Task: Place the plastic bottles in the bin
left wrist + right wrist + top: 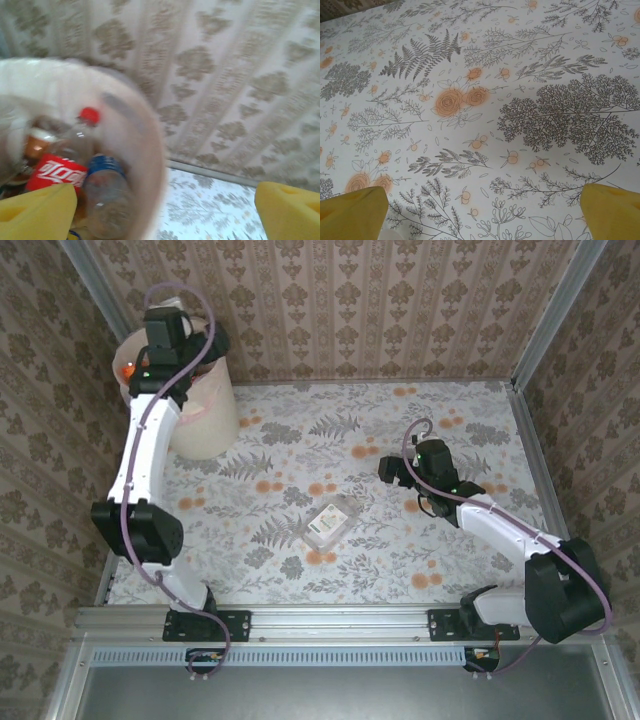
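The cream bin (205,425) stands at the far left corner of the table. My left gripper (170,308) hangs over it, open, with nothing between its yellow fingers (37,215). In the blurred left wrist view my left gripper (162,210) is over the bin's rim (145,150). Inside lie plastic bottles: one with a red label (55,172), one with a blue label (105,200), and an orange one (35,145). A flattened clear bottle with a white label (333,521) lies mid-table. My right gripper (395,475) is open to the right of it, and my right gripper (480,215) hovers over bare floral cloth.
Patterned wallpaper walls close the table on three sides, with metal posts (545,315) at the far corners. A metal rail (330,620) carrying both arm bases runs along the near edge. The floral tablecloth (460,550) has open room around the lone bottle.
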